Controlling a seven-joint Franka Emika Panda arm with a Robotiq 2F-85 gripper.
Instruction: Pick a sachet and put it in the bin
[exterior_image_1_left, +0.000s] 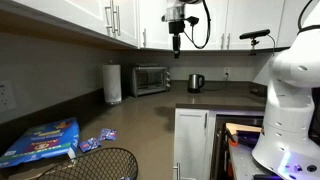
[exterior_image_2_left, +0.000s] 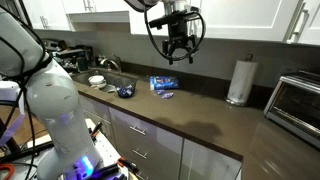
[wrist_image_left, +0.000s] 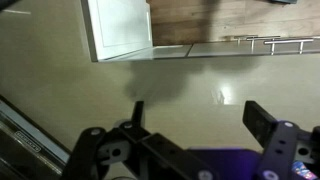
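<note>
Two small blue-purple sachets (exterior_image_1_left: 90, 144) (exterior_image_1_left: 107, 134) lie on the dark counter beside a large flat blue package (exterior_image_1_left: 40, 140). Both sachets show in an exterior view (exterior_image_2_left: 166, 95) in front of that package (exterior_image_2_left: 165, 82). The round black wire-mesh bin (exterior_image_1_left: 95, 165) stands at the near end of the counter; a dark round shape (exterior_image_2_left: 125, 92) by the sink seems to be it. My gripper (exterior_image_1_left: 176, 42) (exterior_image_2_left: 178, 50) hangs high above the counter, far from the sachets. In the wrist view the gripper (wrist_image_left: 200, 125) is open and empty, and a sachet but no bin shows there, at the lower right edge.
A paper towel roll (exterior_image_1_left: 112, 83), toaster oven (exterior_image_1_left: 150, 79) and kettle (exterior_image_1_left: 196, 82) stand along the back wall. White upper cabinets (exterior_image_1_left: 90, 15) hang over the counter. A sink with a bowl (exterior_image_2_left: 97, 80) lies beyond the bin. A white cabinet door (wrist_image_left: 118, 28) shows below the wrist.
</note>
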